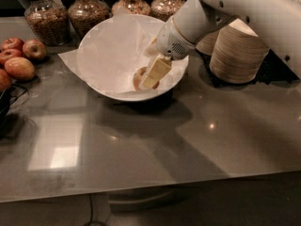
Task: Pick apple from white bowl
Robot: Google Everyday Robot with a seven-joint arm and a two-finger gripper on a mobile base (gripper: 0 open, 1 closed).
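Apple [138, 78]: yellowish with a reddish blush, low inside the white bowl [131, 97], right of centre on the near side, resting on the crinkled paper liner [110, 51]. Mostly hidden behind the gripper [148, 83]; only slivers visible on its left and lower right.

Gripper: cream-coloured, angled down and left into the bowl, tip right at the apple and overlapping it. Partly open, not clamped. No visible gap between apple and liner.

White arm [244, 8]: reaching in from the upper right, rounded wrist housing over the bowl's right rim.

Bowl: wide, deep, upright on the grey glossy table [141, 149], paper corner sticking out past the left rim.

Just right of the bowl, behind the arm: stacks of beige disposable bowls [237, 53], upside down.

Behind the bowl along the far edge: four glass jars [47, 18] of brown grains or nuts.

Far left, well apart from the bowl: cluster of red apples [21, 55] on the table.
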